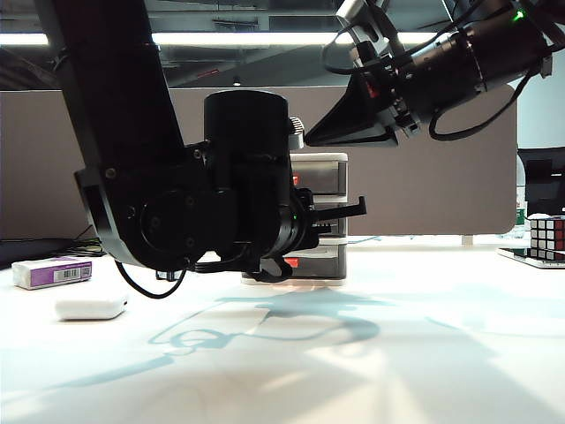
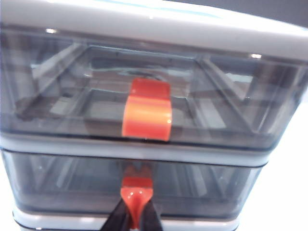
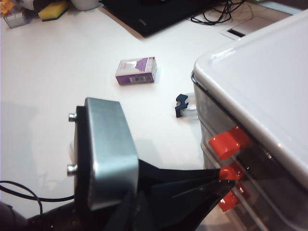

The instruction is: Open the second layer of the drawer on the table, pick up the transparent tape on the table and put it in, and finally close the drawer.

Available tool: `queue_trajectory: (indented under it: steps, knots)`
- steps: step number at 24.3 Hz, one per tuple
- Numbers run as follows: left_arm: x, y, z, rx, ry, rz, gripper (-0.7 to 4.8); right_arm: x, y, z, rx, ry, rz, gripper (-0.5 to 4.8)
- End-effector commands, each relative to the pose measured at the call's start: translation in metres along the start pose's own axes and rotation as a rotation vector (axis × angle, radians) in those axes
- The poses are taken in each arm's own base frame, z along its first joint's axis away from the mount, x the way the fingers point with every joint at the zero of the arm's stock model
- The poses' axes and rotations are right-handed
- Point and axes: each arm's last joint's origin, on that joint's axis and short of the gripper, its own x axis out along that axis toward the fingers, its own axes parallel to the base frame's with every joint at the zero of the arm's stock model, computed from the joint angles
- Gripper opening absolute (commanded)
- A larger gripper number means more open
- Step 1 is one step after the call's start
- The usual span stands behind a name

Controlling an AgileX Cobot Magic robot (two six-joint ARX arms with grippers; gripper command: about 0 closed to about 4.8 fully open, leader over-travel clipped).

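Observation:
The drawer [image 1: 320,172] stands on the white table [image 1: 397,353], its three smoky layers flush in the frame. My left gripper [image 2: 137,217] is shut on the red-orange tab [image 2: 137,190] of the second layer [image 2: 202,185]. In the right wrist view the same left gripper [image 3: 224,181] pinches the middle tab [image 3: 230,172]. The transparent tape [image 3: 185,106], a tiny black holder with a clear part, lies on the table beside the drawer. My left arm hides most of it in the exterior view. My right gripper [image 1: 311,139] hangs above the drawer's top, shut and holding nothing.
A purple-and-white box [image 1: 51,272] and a white rounded case [image 1: 90,307] lie at the table's left. A Rubik's cube [image 1: 547,237] stands at the far right. A grey partition [image 1: 424,159] runs behind the drawer. Cables and a black mat [image 3: 163,14] lie past the box.

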Motion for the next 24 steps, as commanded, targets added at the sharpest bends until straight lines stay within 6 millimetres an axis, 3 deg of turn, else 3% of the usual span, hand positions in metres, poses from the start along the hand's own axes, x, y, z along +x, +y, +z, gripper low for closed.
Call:
queue_trajectory:
  steps: [1, 11, 24]
  knots:
    - [-0.001, -0.002, 0.0, 0.011, 0.005, -0.007, -0.06, 0.0, 0.0, 0.006, -0.03, -0.042, 0.005, -0.05]
    - [-0.015, -0.014, -0.005, 0.03, 0.02, -0.01, -0.06, 0.021, -0.016, -0.008, 0.005, 0.012, -0.033, -0.05]
    - [-0.028, -0.021, -0.004, 0.028, 0.022, -0.039, -0.06, 0.032, -0.027, 0.004, -0.025, -0.022, -0.064, -0.05]
